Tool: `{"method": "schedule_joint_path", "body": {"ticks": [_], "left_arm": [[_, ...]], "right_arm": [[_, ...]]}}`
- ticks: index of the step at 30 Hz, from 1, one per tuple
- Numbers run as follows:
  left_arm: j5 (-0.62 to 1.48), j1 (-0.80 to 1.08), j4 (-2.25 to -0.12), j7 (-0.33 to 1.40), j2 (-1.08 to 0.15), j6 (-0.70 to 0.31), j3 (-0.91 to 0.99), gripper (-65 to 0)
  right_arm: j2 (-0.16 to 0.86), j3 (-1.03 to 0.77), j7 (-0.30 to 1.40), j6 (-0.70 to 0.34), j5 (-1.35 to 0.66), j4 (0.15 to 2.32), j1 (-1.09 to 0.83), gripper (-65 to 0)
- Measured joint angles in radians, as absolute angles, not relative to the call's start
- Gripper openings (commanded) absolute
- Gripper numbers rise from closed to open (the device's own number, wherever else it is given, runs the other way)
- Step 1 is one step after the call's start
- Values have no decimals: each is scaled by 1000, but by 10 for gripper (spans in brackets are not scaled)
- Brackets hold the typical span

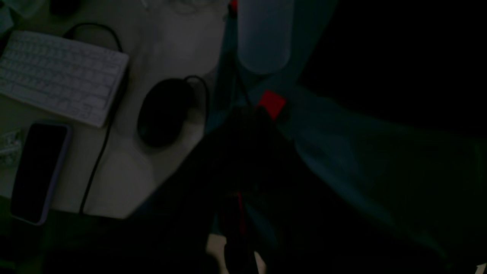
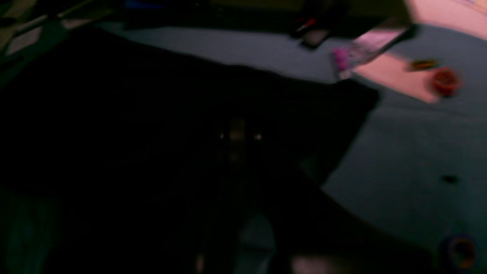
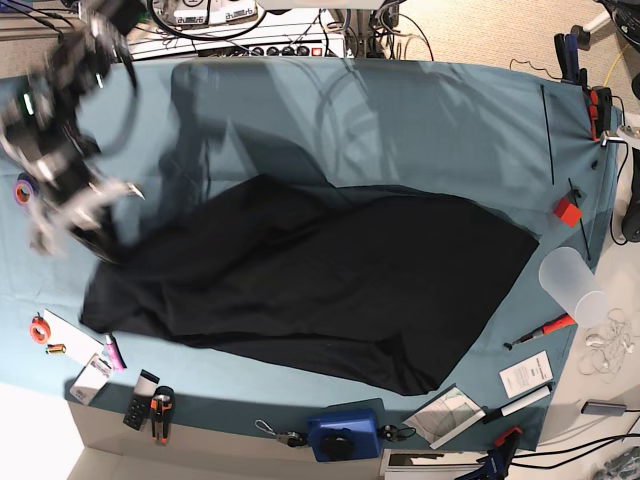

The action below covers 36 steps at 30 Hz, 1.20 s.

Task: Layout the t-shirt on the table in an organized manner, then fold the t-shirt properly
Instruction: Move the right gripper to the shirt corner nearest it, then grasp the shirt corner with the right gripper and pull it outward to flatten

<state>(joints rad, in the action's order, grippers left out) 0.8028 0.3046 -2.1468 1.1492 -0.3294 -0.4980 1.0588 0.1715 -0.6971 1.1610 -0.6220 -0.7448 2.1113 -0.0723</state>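
Black t-shirt (image 3: 320, 275) lies spread on teal table (image 3: 400, 120), back up. R gripper (image 3: 85, 225) closed, empty, above its edge; L gripper closed, contents can't tell.

— How many garments lie in front of you?
— One black t-shirt (image 3: 330, 295), on one teal worktop (image 3: 400, 120).
— And beside it?
— I count one keyboard (image 1: 61, 76), one mouse (image 1: 163, 112), one phone (image 1: 40, 171), one translucent cup (image 3: 570, 285).

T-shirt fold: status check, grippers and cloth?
Right gripper shut, empty, above t-shirt edge, left gripper shut, off base view. Shirt spread black-side up, skewed, wrinkled on table. Nothing lying on it.
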Motion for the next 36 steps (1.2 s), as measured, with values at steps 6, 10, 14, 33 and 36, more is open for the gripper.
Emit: {"method": "schedule_joint_path", "body": {"ticks": [6,10,14,33,36], "left_arm": [[813,305,-2147,1152,-330,-498,1059,-650],[818,304,-2147,1152,-330,-498,1059,-650],[816,304,-2147,1152,-329,-498,1058,-650],[817,305,-2147,1152,-329,-498,1058,-650],[817,305,-2147,1152,-329,-498,1058,-650]], "right_arm": [[180,-671,1039,-603,-475,2001,-3,-650],[201,-556,925,-607,-380,1800,86,-650],[200,-421,799,-531,-210,1537,244,-650],[206,-157,1207,-504,-387,1259,770,-396],[212,-157,1359,-500,-549,1266,792,-397]]}}
